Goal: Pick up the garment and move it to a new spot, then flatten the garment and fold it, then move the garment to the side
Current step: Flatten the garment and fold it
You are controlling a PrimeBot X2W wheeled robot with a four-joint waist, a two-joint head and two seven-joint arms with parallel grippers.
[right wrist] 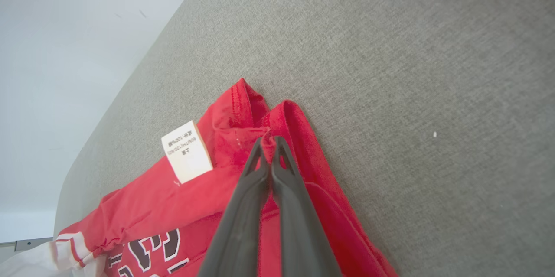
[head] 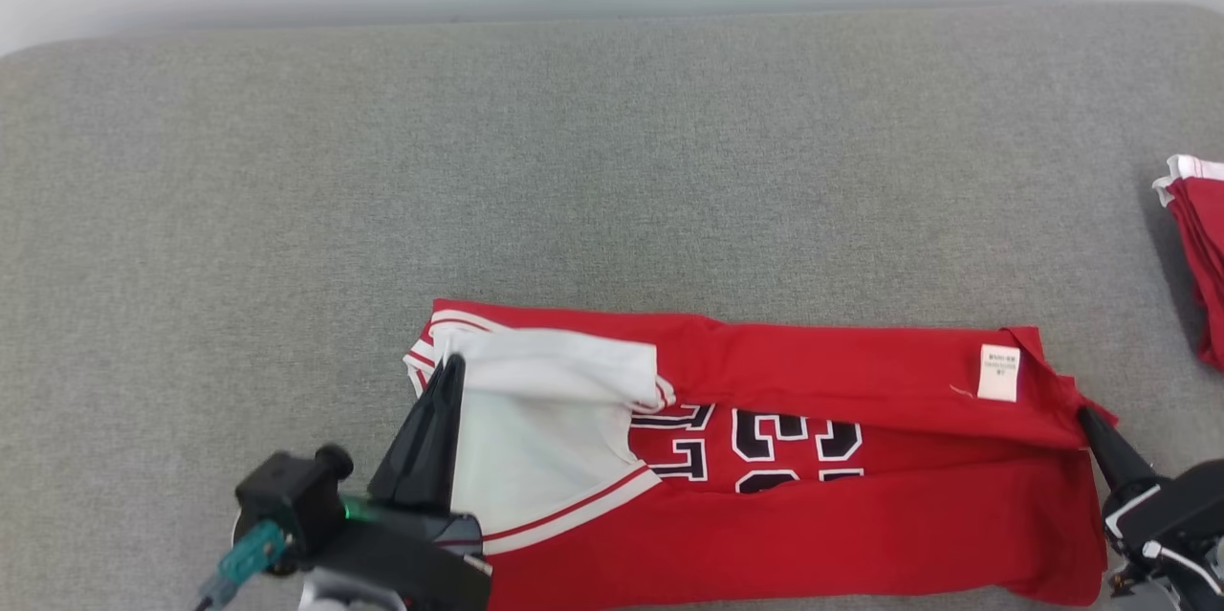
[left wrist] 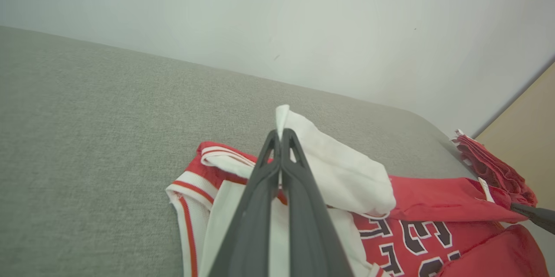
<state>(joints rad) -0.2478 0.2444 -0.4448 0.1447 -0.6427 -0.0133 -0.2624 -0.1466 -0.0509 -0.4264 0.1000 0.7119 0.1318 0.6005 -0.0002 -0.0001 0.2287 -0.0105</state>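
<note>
Both ends of the red jersey (head: 861,372), lower centre, sit clamped in the left tool (head: 451,364) and right tool (head: 1083,412); a thin pinch slipping could collapse the fold.

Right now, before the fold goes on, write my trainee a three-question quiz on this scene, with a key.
1. True or false: the left gripper is shut on white fabric of the red jersey.
2. Multiple choice: what does the right gripper pinch? A, the printed numbers. B, the jersey's red corner near the care label. C, a white sleeve band.
3. Fill in: a second red garment lies on the grey cushion at the ____ edge of the head view.

Key: 1, true. 2, B. 3, right.
</note>
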